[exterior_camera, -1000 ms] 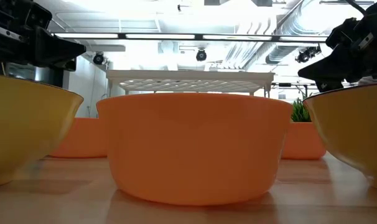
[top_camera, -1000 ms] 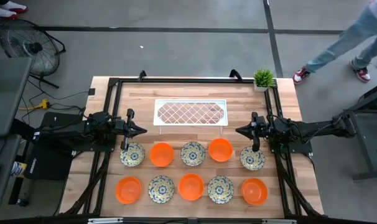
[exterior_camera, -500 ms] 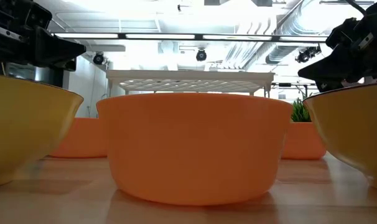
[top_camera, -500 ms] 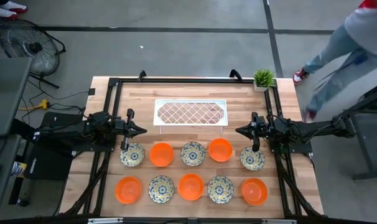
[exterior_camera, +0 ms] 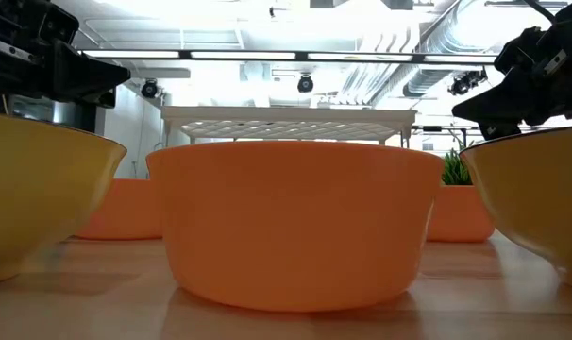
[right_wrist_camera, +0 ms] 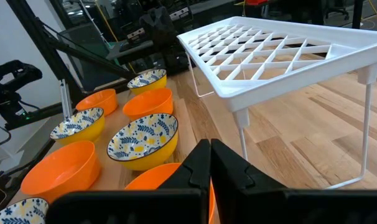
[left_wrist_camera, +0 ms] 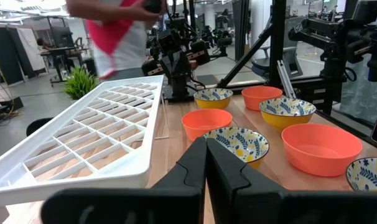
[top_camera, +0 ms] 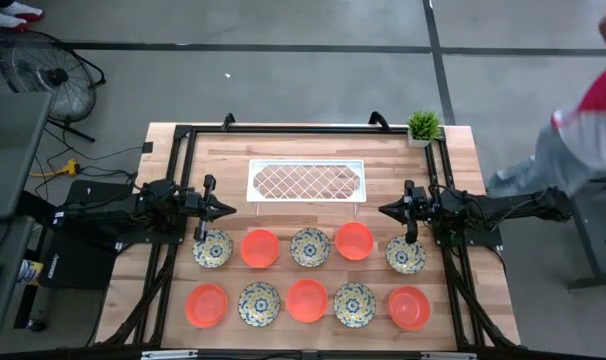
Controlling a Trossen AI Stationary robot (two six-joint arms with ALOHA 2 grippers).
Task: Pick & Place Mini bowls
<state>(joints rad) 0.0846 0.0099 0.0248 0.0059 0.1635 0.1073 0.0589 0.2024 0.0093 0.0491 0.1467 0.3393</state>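
No pick has begun: all 10 small round orange-red and floral mini bowls (top_camera: 309, 247) sit untouched; left gripper (top_camera: 226, 210) and right gripper (top_camera: 386, 210), both pinched closed and empty, must open, then descend.

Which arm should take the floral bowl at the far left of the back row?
Left. The left gripper hangs just behind that floral bowl, its fingers shut and empty. The right gripper sits across the table beside the white rack, with three bowls between it and that one.
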